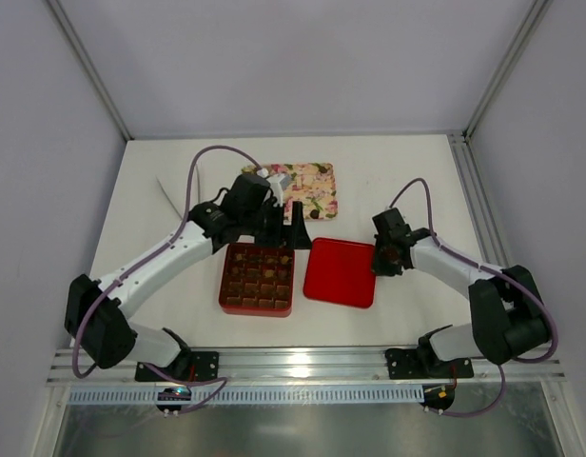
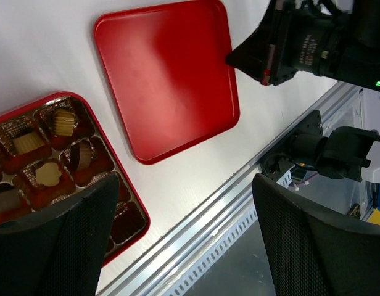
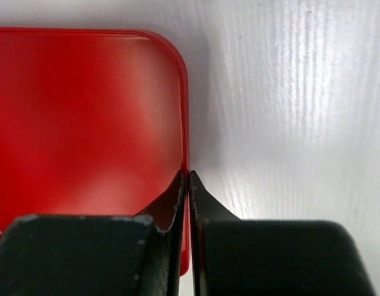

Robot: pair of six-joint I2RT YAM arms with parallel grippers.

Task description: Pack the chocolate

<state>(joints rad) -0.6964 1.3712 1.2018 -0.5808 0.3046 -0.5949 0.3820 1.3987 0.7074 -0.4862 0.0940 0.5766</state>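
The chocolate [image 2: 65, 121] sits as small brown pieces in the cells of the square red box [image 1: 223, 286], whose rim [image 2: 125, 179] shows at the lower left of the left wrist view. My left gripper [image 1: 291, 233] hovers open over the box's far right corner, and its fingers [image 2: 184, 185] hold nothing. The flat red lid [image 1: 339, 271] lies on the table right of the box. My right gripper [image 1: 383, 259] is shut on the lid's right rim [image 3: 185, 174], one finger on the lid [image 3: 85, 117] and one on the table side.
A cream floral tray [image 1: 307, 190] lies behind the box, partly under the left wrist. An aluminium rail [image 1: 302, 362] runs along the table's near edge. White walls and frame posts close in the back and sides.
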